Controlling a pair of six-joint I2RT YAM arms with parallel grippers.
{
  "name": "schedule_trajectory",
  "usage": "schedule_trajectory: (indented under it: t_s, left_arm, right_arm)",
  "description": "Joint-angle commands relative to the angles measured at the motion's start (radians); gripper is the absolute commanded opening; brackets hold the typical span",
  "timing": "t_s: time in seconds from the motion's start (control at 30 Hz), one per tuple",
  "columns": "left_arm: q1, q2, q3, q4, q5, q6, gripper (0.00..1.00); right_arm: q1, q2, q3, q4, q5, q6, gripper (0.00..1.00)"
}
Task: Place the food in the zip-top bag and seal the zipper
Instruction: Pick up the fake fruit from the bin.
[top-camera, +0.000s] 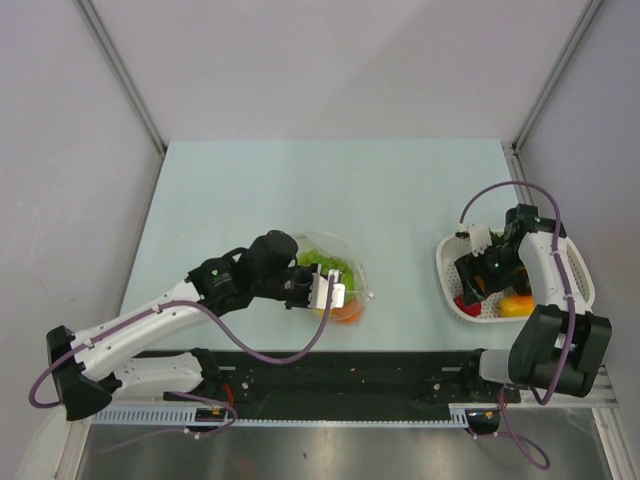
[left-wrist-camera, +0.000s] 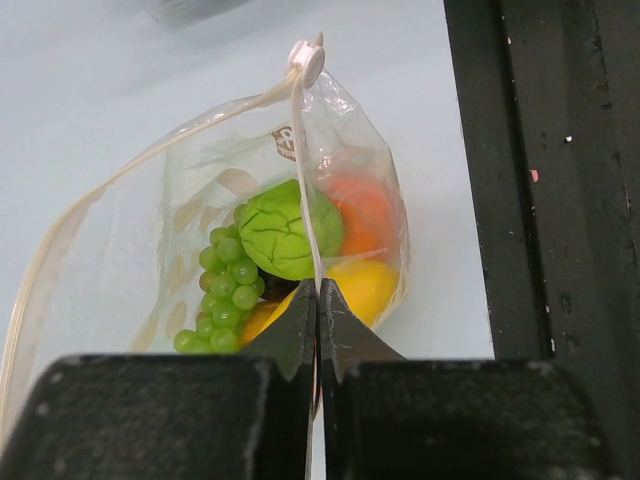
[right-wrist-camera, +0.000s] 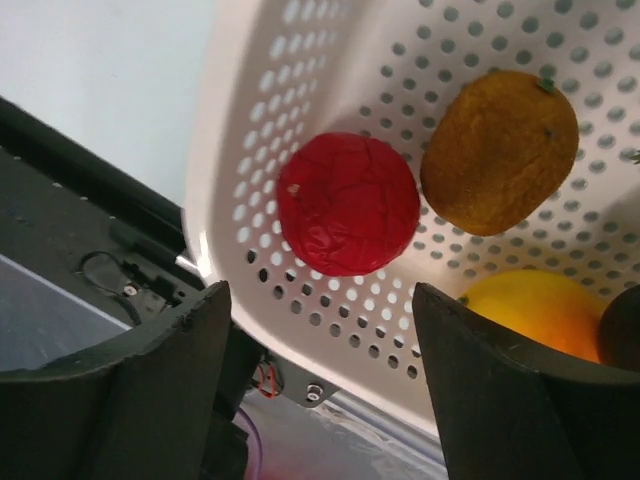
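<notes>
The clear zip-top bag (top-camera: 352, 268) lies at the table's middle front with its mouth spread open. It holds green grapes (left-wrist-camera: 221, 290), a green lumpy piece (left-wrist-camera: 283, 228), an orange (left-wrist-camera: 364, 214) and a yellow mango (left-wrist-camera: 366, 287). My left gripper (left-wrist-camera: 318, 292) is shut on one side of the whitish zipper strip (left-wrist-camera: 306, 190), below the white slider (left-wrist-camera: 307, 60); it also shows in the top view (top-camera: 332, 288). My right gripper (right-wrist-camera: 318, 300) is open and empty over the white slotted basket (right-wrist-camera: 245, 130). A red piece (right-wrist-camera: 348, 203), a brown piece (right-wrist-camera: 498, 150) and a yellow-orange piece (right-wrist-camera: 535, 308) lie in the basket.
The basket (top-camera: 446, 268) stands at the front right, near the right wall post. A black rail (top-camera: 350, 365) runs along the table's near edge, just right of the bag in the left wrist view (left-wrist-camera: 560, 200). Grey walls close in the left, back and right sides.
</notes>
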Motion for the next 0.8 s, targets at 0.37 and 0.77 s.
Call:
schedule_trajectory:
  t_s: [0.37,0.77]
  left_arm:
    - [-0.009,-0.019,0.014,0.013,0.010,0.020,0.00]
    - [-0.008,-0.015,0.008,0.016,0.000,0.027,0.00]
  right_arm:
    - [0.014,0.153,-0.069,0.236,0.085,0.088,0.70]
    - [0.031,0.190,-0.067,0.215,0.127,0.080,0.75]
